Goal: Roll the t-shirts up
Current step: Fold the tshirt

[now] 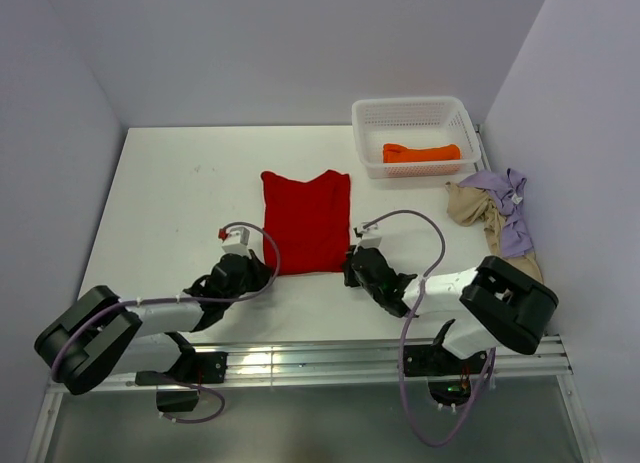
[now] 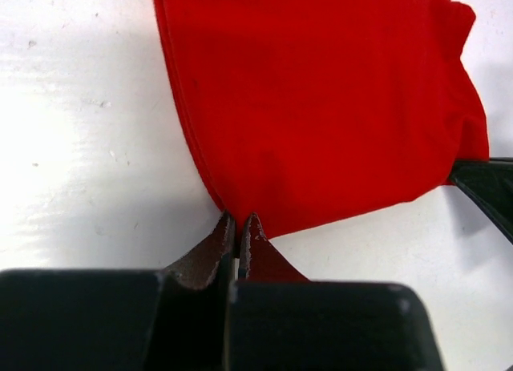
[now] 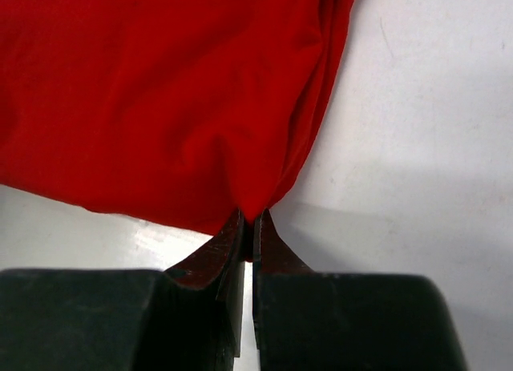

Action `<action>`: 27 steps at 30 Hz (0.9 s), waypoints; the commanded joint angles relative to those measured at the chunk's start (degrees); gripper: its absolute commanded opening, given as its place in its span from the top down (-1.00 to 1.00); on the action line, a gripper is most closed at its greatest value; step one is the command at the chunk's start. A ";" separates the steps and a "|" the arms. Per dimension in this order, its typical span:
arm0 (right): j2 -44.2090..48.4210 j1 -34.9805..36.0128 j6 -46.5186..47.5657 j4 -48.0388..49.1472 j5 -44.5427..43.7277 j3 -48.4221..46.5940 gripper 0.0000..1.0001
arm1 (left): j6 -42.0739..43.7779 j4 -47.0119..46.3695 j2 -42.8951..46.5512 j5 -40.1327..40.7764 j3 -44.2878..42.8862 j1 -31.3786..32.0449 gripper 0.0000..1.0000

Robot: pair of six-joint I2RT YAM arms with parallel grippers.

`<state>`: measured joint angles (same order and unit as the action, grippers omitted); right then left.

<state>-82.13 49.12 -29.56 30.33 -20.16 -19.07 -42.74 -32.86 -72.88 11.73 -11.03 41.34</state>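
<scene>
At the near hem, left hand [image 2: 239, 223] and right hand [image 3: 248, 219] are each clamping shut on a corner of the red t-shirt [image 1: 305, 221], presumably to begin rolling.

White tubular links between bulky black joint housings on left arm [image 1: 160, 309] and right arm [image 1: 445, 283] alike. Mauve cables [image 1: 425, 218] off each wrist. Small red tag [image 1: 222, 233] at 11 o'clock of the left wrist, white block [image 1: 372, 240] at 12 o'clock of the right. Left gripper [image 2: 238, 223] and right gripper [image 3: 250, 219]: blocky black bodies, brown-tinged tapering fingers [image 3: 216, 255].
</scene>
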 commanded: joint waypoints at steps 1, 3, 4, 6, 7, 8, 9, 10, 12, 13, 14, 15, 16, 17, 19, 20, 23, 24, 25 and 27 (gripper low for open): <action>3.55 2.11 -4.10 -7.73 -0.84 -0.88 1.00 | -2.34 7.35 4.23 -1.44 -1.63 0.23 0.99; 5.92 2.73 -6.20 -12.73 -0.84 -1.14 1.00 | -2.70 13.66 6.78 -0.74 -2.85 0.23 0.99; 6.71 2.73 -7.08 -17.01 -1.02 -1.41 1.00 | -3.13 13.96 7.40 -1.26 -2.95 0.23 0.99; 8.90 2.64 -8.93 -20.55 0.47 -2.28 1.00 | -3.84 16.33 8.63 -3.20 -3.91 0.14 0.99; 9.70 2.64 -9.37 -23.44 1.35 -2.46 1.00 | -4.80 18.95 9.16 -3.37 -4.26 0.14 0.99; 10.58 2.64 -10.42 -24.86 1.96 -2.55 1.00 | -5.16 20.37 10.03 -3.64 -4.61 0.14 0.99; 12.59 2.73 -10.95 -26.18 3.27 -2.38 1.00 | -5.51 21.43 10.56 -4.34 -5.05 0.14 0.99; 13.91 2.73 -11.48 -27.24 3.98 -2.20 1.00 | -6.21 23.18 11.18 -4.78 -5.14 0.14 0.99; 16.30 2.64 -12.53 -29.88 5.22 -1.59 1.00 | -7.00 23.98 13.46 -5.93 -4.62 0.14 0.99; 18.82 2.64 -12.97 -32.15 6.18 -1.41 1.00 | -7.96 24.25 14.25 -6.97 -4.36 0.14 0.99; 19.80 2.73 -13.76 -32.87 6.97 -1.32 1.00 | -8.32 24.94 15.83 -7.59 -4.09 0.14 0.99; 20.77 2.73 -13.94 -33.48 7.85 -1.23 1.00 | -8.67 25.47 16.45 -7.86 -3.83 0.14 0.99; 21.65 2.73 -14.38 -35.84 9.08 -1.58 1.00 | -9.02 26.00 17.07 -8.21 -3.83 0.23 0.99; 21.75 2.73 -14.91 -37.26 9.35 -2.72 1.00 | -9.11 27.14 18.03 -8.38 -3.83 0.14 0.99; 21.14 2.73 -15.00 -40.68 9.70 -4.04 1.00 | -9.73 28.11 19.00 -8.48 -3.65 0.23 0.99; 20.78 2.73 -14.83 -41.39 9.79 -5.09 1.00 | -9.90 28.64 20.05 -8.65 -3.56 0.23 0.99; 18.33 2.73 -14.30 -41.40 8.83 -6.59 1.00 | -11.31 28.64 22.16 -9.26 -2.25 0.23 0.99; 17.19 2.73 -14.03 -41.23 8.48 -7.12 1.00 | -11.66 28.12 22.60 -9.44 -1.37 0.23 0.99; 16.13 2.73 -13.95 -41.05 8.13 -7.82 1.00 | -12.45 27.94 23.04 -9.27 -0.84 0.32 0.99; 12.09 2.56 -13.42 -40.52 7.42 -10.19 1.00 | -13.15 27.85 24.01 -8.21 0.38 1.02 0.99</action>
<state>-66.43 51.51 -43.64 -8.82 -11.11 -25.32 -53.84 -5.15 -50.33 3.25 -12.34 41.63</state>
